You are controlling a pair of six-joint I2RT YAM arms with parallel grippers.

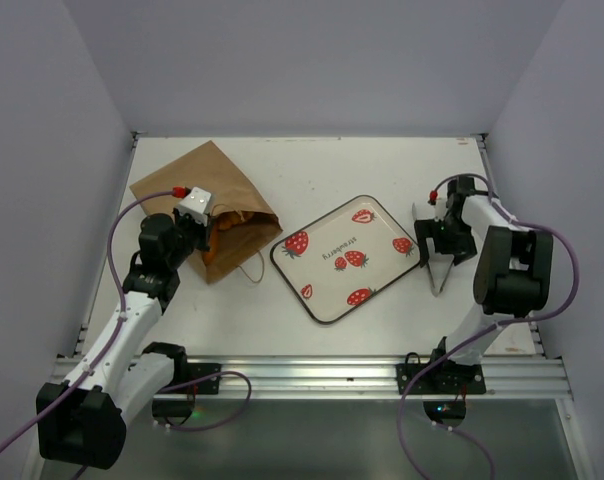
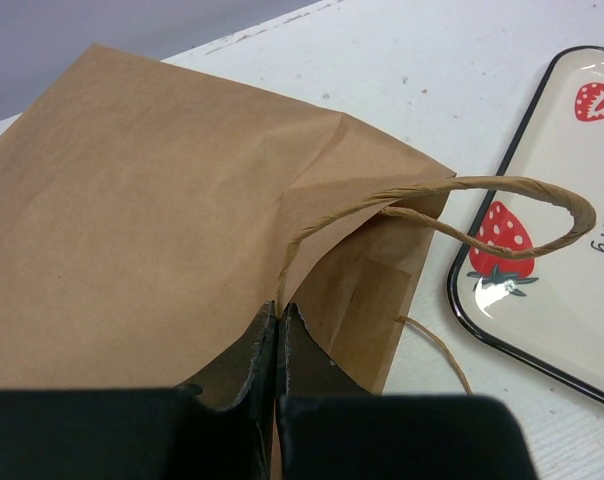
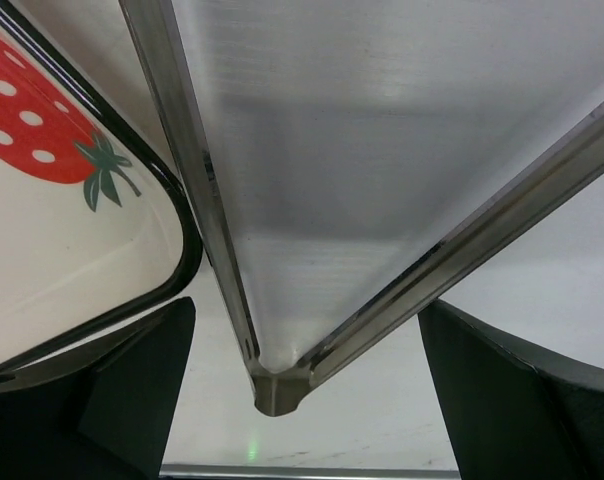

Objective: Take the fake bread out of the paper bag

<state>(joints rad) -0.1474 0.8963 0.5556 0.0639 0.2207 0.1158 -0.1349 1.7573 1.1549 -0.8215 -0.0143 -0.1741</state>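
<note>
Looking down from above, we see the bag lying on its side at the back left of the table, its mouth turned toward the tray. The bread shows only as an orange glimpse inside that mouth, just beside the left gripper, which sits right at the opening. We cannot tell which pieces these are.

From the left wrist view, the left gripper is fully closed, its two fingers pressed together on the bag's upper lip, at the spot where one handle is rooted. That handle loops out to the right over the edge of the tray. No bread shows in this view; the paper hides the inside.

The right gripper is well apart from the bag, on the far side of the tray and just beside its right edge. From the right wrist view, its fingers stand as wide apart as they go and grip nothing. A corner of the tray lies near the left finger.
</note>
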